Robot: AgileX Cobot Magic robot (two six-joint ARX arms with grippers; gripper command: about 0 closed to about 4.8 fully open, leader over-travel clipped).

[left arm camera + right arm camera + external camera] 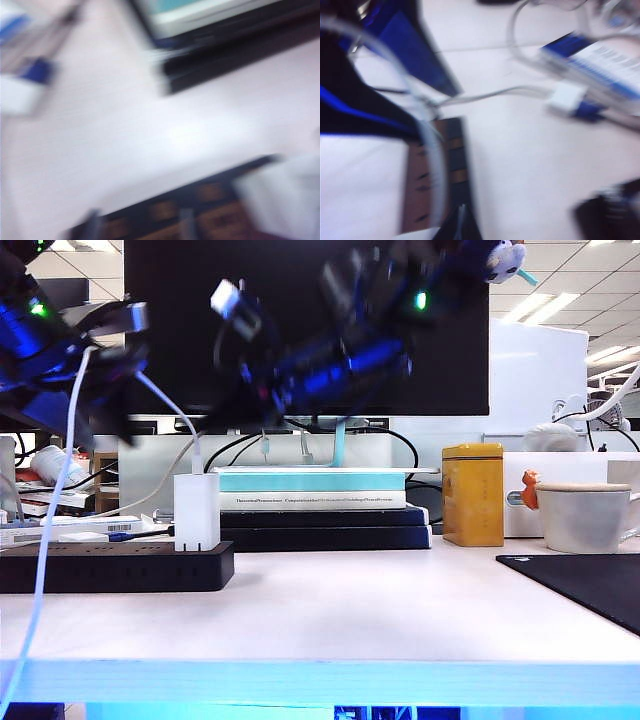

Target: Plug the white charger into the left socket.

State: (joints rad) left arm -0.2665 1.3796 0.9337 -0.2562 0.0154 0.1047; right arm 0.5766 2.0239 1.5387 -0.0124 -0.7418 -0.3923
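The white charger (pixel 197 510) stands upright on the top face of the black power strip (pixel 115 567), near its right end, and its thin cable (pixel 160 400) rises from the top. Which outlet it sits on I cannot tell, so the left socket cannot be picked out. My left arm (pixel 90 340) hangs blurred above the strip. The left gripper (pixel 139 226) is open over the strip (pixel 210 200), with the charger (pixel 280 200) off to one side. My right arm (pixel 320 370) reaches across the middle. The right gripper (pixel 462 220) is shut, empty, beside the charger (pixel 360 185) and strip (pixel 440 170).
A stack of books (pixel 310 505) lies behind the strip under the monitor (pixel 300 320). A yellow tin (pixel 472 495), a white mug (pixel 585 515) and a black mat (pixel 590 580) are at the right. Boxes and cables (pixel 60 525) crowd the far left.
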